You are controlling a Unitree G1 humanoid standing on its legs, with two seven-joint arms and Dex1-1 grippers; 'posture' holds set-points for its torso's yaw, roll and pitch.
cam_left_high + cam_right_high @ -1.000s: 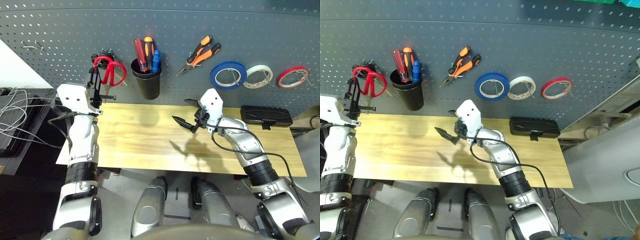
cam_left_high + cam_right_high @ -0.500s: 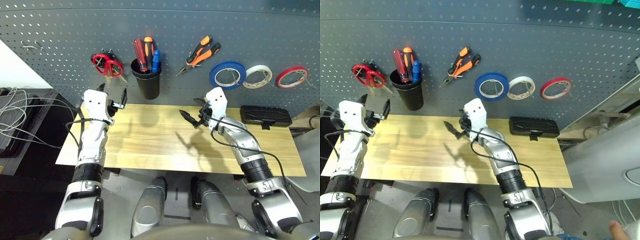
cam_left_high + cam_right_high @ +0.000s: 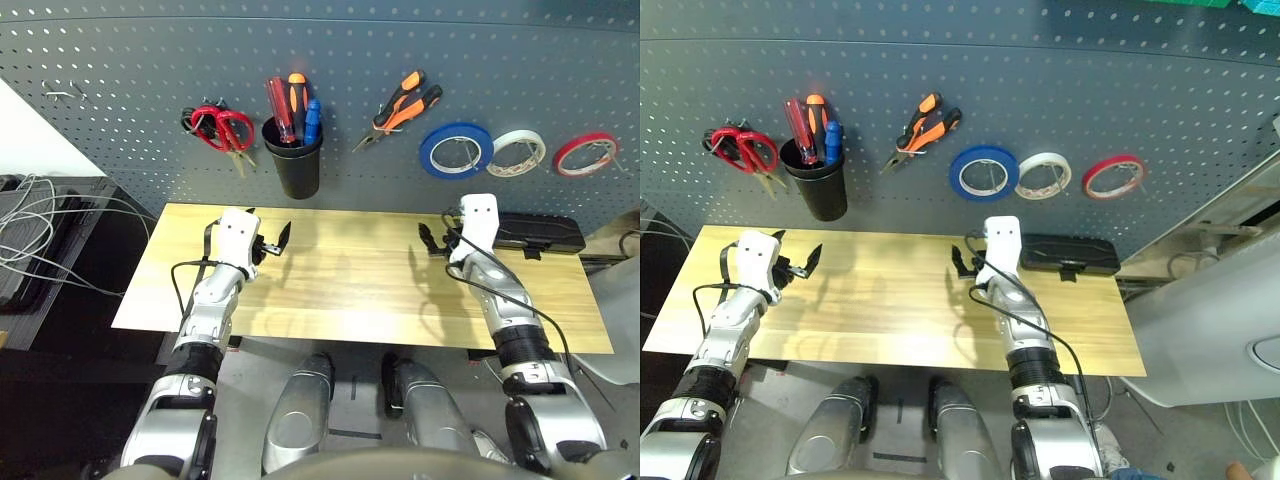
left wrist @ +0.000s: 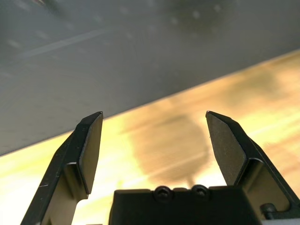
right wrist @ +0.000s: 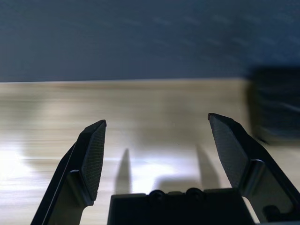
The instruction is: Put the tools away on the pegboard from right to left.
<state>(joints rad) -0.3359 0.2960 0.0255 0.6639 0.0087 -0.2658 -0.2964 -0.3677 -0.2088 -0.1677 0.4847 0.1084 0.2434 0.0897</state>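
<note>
All four tools hung on the pegboard (image 3: pixel 120 90): tape roll (image 3: pixel 455 150) nearest its right edge, then pliers (image 3: pixel 400 105), the screwdriver (image 3: pixel 312 120) in the cup (image 3: pixel 296 165), and scissors (image 3: pixel 218 128) furthest left. The task appeared complete; the step in hand was judged to be retraction of both arms. The left gripper (image 3: pixel 268 242) was spread wide and empty over the table (image 3: pixel 340 300) near its left edge. The right gripper (image 3: pixel 433 240) was likewise wide and empty near the rear edge, beside a black case (image 3: pixel 535 230). The cup also held red- and orange-handled drivers. No further placement was required.
</note>
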